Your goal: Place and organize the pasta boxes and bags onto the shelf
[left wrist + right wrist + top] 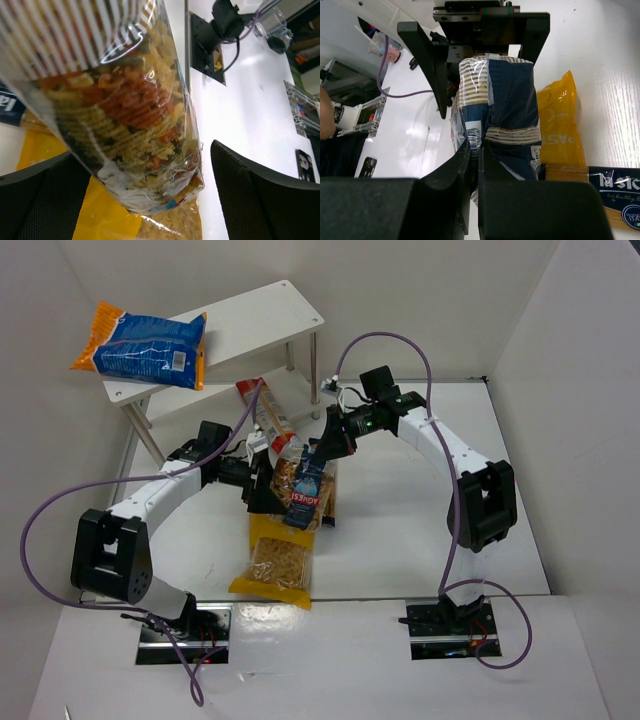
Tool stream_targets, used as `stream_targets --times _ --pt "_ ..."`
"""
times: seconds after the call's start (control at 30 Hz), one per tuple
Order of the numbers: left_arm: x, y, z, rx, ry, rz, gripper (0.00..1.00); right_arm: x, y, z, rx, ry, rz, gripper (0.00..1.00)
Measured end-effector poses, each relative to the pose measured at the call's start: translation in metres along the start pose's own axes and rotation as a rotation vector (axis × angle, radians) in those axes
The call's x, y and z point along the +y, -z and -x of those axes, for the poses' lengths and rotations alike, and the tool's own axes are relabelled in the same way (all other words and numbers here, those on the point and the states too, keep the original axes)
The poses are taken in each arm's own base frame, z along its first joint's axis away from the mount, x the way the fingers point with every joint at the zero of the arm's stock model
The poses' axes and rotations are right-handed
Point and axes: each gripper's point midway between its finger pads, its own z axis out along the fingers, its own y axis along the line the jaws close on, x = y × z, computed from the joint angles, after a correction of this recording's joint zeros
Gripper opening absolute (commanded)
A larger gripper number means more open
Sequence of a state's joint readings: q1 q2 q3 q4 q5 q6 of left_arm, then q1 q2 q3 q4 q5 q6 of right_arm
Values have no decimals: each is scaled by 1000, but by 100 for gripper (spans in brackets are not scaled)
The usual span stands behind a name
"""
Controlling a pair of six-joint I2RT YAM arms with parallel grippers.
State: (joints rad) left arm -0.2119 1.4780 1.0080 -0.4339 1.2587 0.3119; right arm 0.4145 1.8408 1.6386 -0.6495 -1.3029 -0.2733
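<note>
I see a white tabletop (400, 535) boxed in on three sides by plain white walls (565, 380), all under bright, even light with faint shadows.

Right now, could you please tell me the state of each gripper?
Left gripper: open, straddling the clear bag's lower end.
Right gripper: closed on the clear bag's top edge.

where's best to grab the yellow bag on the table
Pinch its near short edge, coming down from the near side: the yellow bag lies flat with that end free, while the clear bag hangs over its far end.
</note>
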Motion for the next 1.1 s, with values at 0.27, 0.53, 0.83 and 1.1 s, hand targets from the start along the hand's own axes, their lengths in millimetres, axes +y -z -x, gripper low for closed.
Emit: stream_targets --times 0.27,0.53,0.83,1.1 --pt "-6 -4 -2 15 3 -29 100 2 0 2 -3 -3 11 0" --pt "-6 -6 1 16 16 -49 17 5 0 5 -8 2 24 0" --pt "-4 -4 4 51 15 -5 0 5 0 8 -15 12 24 87" --pt "-16 4 16 46 -110 43 0 -2 23 18 -58 27 -26 100"
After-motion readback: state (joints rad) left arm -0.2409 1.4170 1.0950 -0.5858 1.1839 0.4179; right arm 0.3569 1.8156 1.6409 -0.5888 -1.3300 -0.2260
